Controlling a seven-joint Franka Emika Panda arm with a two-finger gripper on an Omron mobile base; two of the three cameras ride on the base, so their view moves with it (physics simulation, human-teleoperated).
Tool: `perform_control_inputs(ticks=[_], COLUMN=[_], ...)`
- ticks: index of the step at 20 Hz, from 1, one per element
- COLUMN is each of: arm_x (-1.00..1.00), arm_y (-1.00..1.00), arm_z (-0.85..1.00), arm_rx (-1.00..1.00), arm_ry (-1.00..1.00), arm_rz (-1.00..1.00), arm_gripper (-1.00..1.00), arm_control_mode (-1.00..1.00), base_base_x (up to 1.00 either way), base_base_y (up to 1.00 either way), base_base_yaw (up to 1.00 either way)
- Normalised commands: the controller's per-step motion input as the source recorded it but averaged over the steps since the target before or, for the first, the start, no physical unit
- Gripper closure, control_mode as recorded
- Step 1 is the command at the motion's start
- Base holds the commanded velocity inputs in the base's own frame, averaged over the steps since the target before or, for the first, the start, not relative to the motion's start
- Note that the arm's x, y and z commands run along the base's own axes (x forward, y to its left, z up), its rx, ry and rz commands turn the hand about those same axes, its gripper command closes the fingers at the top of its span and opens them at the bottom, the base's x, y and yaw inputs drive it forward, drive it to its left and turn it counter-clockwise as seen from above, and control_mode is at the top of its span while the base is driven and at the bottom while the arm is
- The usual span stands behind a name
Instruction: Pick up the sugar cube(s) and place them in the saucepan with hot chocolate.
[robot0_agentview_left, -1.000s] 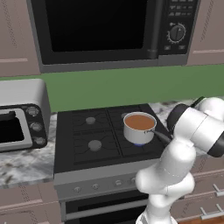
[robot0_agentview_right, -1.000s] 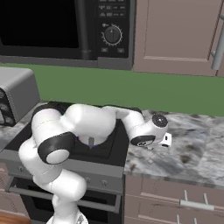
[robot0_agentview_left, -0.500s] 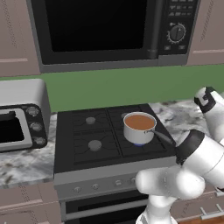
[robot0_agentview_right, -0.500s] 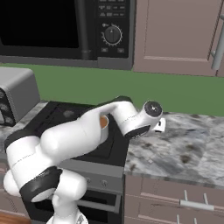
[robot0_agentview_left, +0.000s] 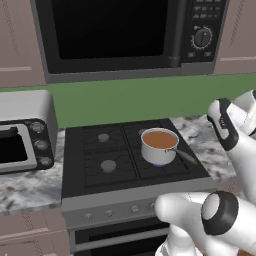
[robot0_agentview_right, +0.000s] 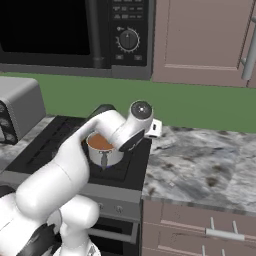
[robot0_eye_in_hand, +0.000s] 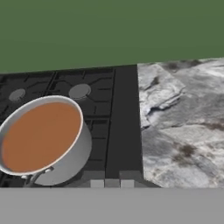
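Kitchen stove, four burners, one saucepan with hot chocolate, one microwave, gripper fingers closed

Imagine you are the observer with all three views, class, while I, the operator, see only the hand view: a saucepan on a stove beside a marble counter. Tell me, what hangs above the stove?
Observer: A black microwave with a round dial is mounted over the stove.
Operator: And what stands left of the stove?
Observer: A silver toaster oven sits on the counter there, close beside the stove.
Operator: What is to the right of the microwave?
Observer: A pinkish-brown wall cabinet, above the marble counter.
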Motion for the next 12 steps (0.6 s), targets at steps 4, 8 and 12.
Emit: perform_control_inputs(ticks=[4,8,12], arm_x=[0.0,0.02,0.19], arm_y=[1.0,0.92,0.36], arm_z=[0.41,0.24,0.0], arm_rx=[-0.04,-0.09,-0.05], arm_ry=[0.03,0.16,0.21], arm_rz=[0.0,0.0,0.0], arm_gripper=[1.0,1.0,1.0], arm_control_mode=[-1.0,-1.0,-1.0], base_base_x=[0.0,0.0,0.0], base_base_y=[0.0,0.0,0.0], base_base_yaw=[0.0,0.0,0.0])
